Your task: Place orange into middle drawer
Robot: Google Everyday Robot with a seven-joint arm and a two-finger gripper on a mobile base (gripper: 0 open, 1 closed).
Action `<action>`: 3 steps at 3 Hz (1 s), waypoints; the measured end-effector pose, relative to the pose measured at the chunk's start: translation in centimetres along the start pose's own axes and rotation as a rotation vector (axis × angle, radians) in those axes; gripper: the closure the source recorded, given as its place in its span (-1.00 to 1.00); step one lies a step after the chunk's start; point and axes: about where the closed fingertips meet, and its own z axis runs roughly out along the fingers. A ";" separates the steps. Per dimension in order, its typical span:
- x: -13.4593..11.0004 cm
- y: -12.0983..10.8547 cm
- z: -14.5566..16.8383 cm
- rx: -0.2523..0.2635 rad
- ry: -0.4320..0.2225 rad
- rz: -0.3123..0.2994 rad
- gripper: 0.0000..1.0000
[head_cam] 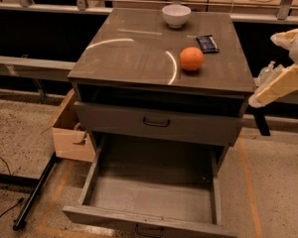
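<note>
Camera view looks down on a grey cabinet, with the claw (260, 95) hanging off its right-hand edge, outside the top surface (129, 58) and above its level. The claw is spread wide open, and it carries nothing.

The orange (191, 59) sits on the surface, across the cabinet's edge from the claw and somewhat lower, apart from everything else. That open spot should suit a sideways reach, I think. Beyond the orange, farther from the claw, are a dark snack packet (207, 43) lying flat and a white bowl (176, 15) at the back edge.

Below the claw and toward the cabinet's foot, the middle drawer (154, 197) is pulled well out, its floor bare (presumably left open to receive the fruit). The drawer above it (114, 119), with the black handle, is shut, so it will not block a drop from above.

A cardboard box (72, 133) stands at the cabinet's far side from the claw. The packet surely bears print, yet no brand or writing can be read.
</note>
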 end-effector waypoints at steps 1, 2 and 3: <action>-0.4 -4.1 3.4 0.054 -0.148 0.020 -1.00; -0.1 -4.2 4.1 0.048 -0.149 0.027 -1.00; 1.3 -3.8 6.0 0.065 -0.155 0.117 -1.00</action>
